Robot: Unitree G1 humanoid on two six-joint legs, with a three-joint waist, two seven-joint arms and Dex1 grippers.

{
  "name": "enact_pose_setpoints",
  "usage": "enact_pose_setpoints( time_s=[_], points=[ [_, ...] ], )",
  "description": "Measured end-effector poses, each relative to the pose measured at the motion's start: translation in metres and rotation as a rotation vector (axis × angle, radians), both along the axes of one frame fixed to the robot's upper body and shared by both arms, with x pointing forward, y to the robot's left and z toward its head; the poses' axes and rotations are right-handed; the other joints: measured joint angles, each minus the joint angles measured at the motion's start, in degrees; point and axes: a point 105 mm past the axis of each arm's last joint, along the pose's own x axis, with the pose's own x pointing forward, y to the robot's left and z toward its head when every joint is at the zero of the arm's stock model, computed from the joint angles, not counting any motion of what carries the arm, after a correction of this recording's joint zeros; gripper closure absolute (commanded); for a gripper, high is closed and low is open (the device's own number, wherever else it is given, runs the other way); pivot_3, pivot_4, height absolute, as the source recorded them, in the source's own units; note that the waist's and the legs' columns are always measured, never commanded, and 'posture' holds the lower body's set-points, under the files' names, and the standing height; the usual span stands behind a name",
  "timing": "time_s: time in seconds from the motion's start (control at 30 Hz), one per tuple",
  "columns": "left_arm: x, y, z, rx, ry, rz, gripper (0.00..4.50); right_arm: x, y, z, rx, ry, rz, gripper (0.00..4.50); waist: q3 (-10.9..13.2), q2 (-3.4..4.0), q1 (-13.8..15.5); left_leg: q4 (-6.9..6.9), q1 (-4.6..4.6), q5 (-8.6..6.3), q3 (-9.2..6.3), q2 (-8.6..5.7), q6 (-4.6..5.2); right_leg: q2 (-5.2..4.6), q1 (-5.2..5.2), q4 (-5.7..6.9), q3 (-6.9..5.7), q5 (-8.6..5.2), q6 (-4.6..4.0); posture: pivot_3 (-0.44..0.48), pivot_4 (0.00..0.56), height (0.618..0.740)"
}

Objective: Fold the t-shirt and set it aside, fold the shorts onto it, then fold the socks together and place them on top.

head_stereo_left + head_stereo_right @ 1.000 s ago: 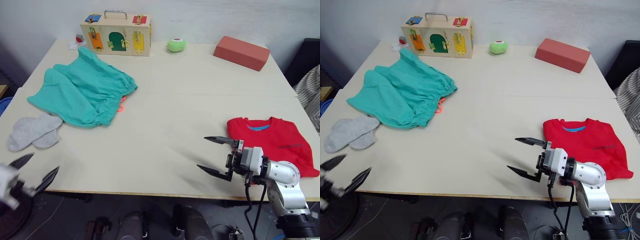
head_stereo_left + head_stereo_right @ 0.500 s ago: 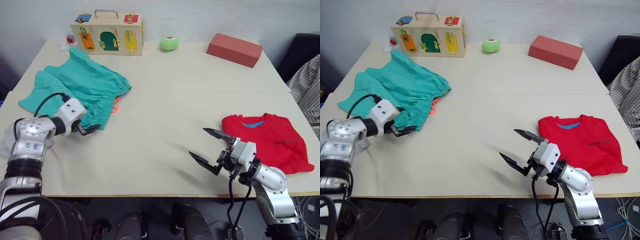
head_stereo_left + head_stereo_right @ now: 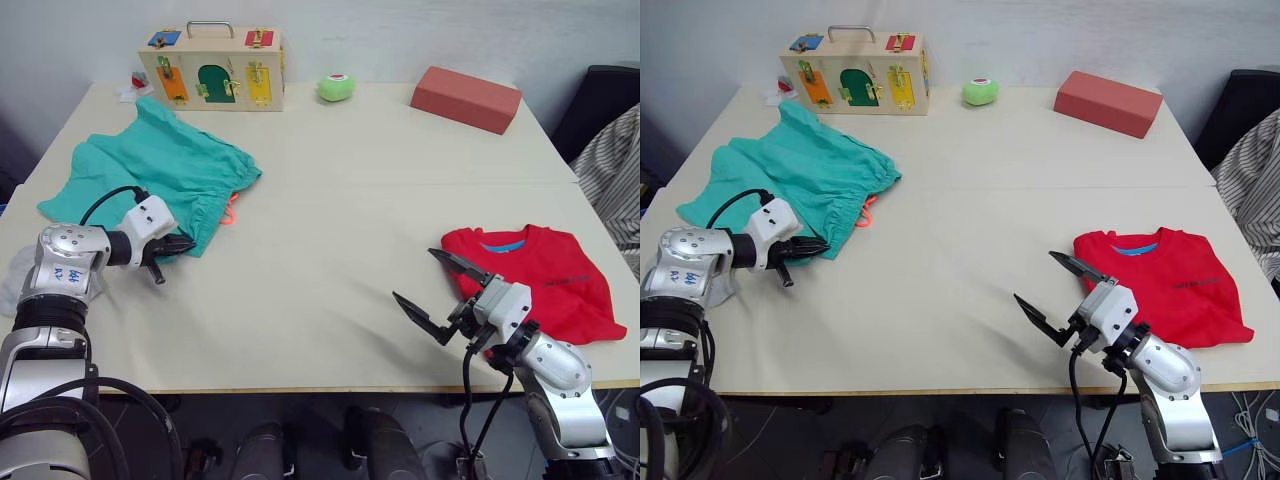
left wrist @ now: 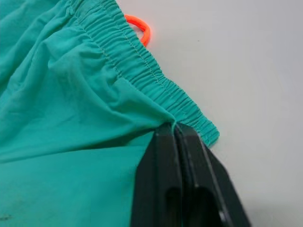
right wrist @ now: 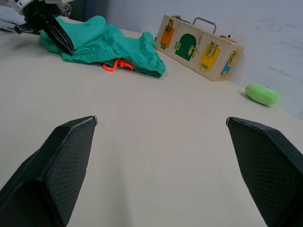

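The teal-green shorts (image 3: 150, 180) lie spread at the table's left, their orange drawstring (image 4: 139, 29) poking out at the waist. My left gripper (image 3: 185, 243) is shut on the near corner of the gathered waistband (image 4: 189, 111). The red t-shirt (image 3: 540, 280) lies folded near the front right edge. Just left of it, my right gripper (image 3: 415, 275) hovers open and empty over bare table. A sliver of the grey socks (image 3: 8, 288) peeks out at the left edge behind my left arm.
A wooden latch box (image 3: 212, 68), a green ball-like toy (image 3: 336, 87) and a red block (image 3: 466, 98) line the far edge. Striped cloth (image 3: 615, 170) hangs beyond the right edge. Bare table (image 3: 330, 220) spans the middle.
My left arm moved across and slightly down, reached the shorts and shut on the waistband corner. The right gripper stayed open, barely shifting. The camera view shifted too.
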Motion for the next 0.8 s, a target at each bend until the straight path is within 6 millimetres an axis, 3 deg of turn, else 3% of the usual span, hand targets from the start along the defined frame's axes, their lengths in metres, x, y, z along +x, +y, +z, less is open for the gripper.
enact_pose_setpoints(
  time_s=[0.27, 0.47, 0.6, 0.8],
  points=[
    [-0.008, -0.019, 0.007, -0.087, 0.019, -0.102, 4.48, 0.001, 0.0, 0.003, -0.013, -0.009, 0.004, 0.0, 0.0, -0.05, 0.4, 0.11, -0.02, 0.0, 0.03, 0.01, 0.01, 0.07, -0.02, 0.08, 0.18, -0.01, 0.01, 0.0, 0.15, 0.74],
    [-0.014, -0.021, 0.027, -0.111, -0.039, -0.157, 4.48, -0.003, -0.003, -0.005, -0.021, 0.021, 0.0, 0.0, 0.0, -0.05, 0.4, 0.17, -0.01, 0.0, 0.04, 0.03, 0.0, 0.1, -0.02, 0.12, 0.38, -0.01, 0.01, 0.0, 0.15, 0.74],
    [-0.022, -0.065, 0.028, -0.227, -0.005, -0.272, 4.48, -0.003, -0.003, -0.005, -0.03, 0.022, 0.002, 0.0, 0.0, -0.05, 0.7, 0.43, -0.04, -0.03, 0.02, 0.03, 0.05, 0.08, 0.01, 0.23, 0.66, -0.04, 0.06, 0.0, 0.15, 0.74],
    [-0.044, -0.159, 0.007, -0.37, 0.102, -0.501, 4.48, -0.003, -0.013, -0.003, -0.067, 0.016, -0.021, 0.0, 0.0, -0.08, 0.6, 0.8, -0.1, -0.11, 0.02, 0.02, 0.12, 0.11, 0.02, 0.2, 0.86, -0.03, 0.14, 0.0, 0.15, 0.74]
  ],
)
